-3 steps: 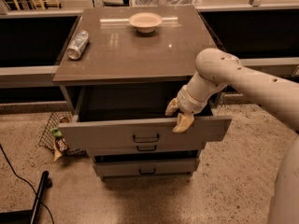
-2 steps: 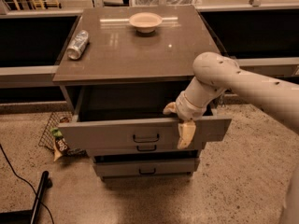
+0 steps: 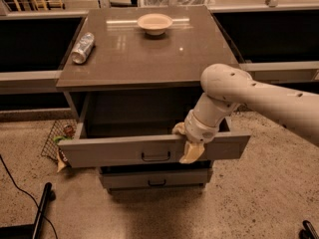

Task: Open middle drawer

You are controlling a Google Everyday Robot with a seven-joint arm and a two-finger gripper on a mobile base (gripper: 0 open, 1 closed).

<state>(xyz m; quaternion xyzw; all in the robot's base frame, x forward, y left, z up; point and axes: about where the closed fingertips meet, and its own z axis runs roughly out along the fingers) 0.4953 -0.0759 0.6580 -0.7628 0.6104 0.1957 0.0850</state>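
Note:
A grey cabinet point(image 3: 149, 59) stands in the middle of the camera view. One drawer point(image 3: 114, 151) is pulled out, with a dark handle point(image 3: 155, 156) on its front. Under it sits a lower drawer front point(image 3: 124, 179) with its own handle point(image 3: 157, 182), pulled out a little. The pulled-out drawer is the top one. My gripper point(image 3: 187, 142) is at the top edge of the pulled-out drawer's front, right of its handle, and hangs partly over the front face. My white arm point(image 3: 269, 101) comes in from the right.
A beige bowl point(image 3: 154, 23) and a lying silver can point(image 3: 82, 47) sit on the cabinet top. A wire basket with litter point(image 3: 60, 138) stands on the floor at the left. A black cable and pole point(image 3: 40, 210) lie at the lower left. Dark shelving runs behind.
My gripper has moved outward with the drawer's front edge and shifted slightly left. The drawer front seems to have come out a little further.

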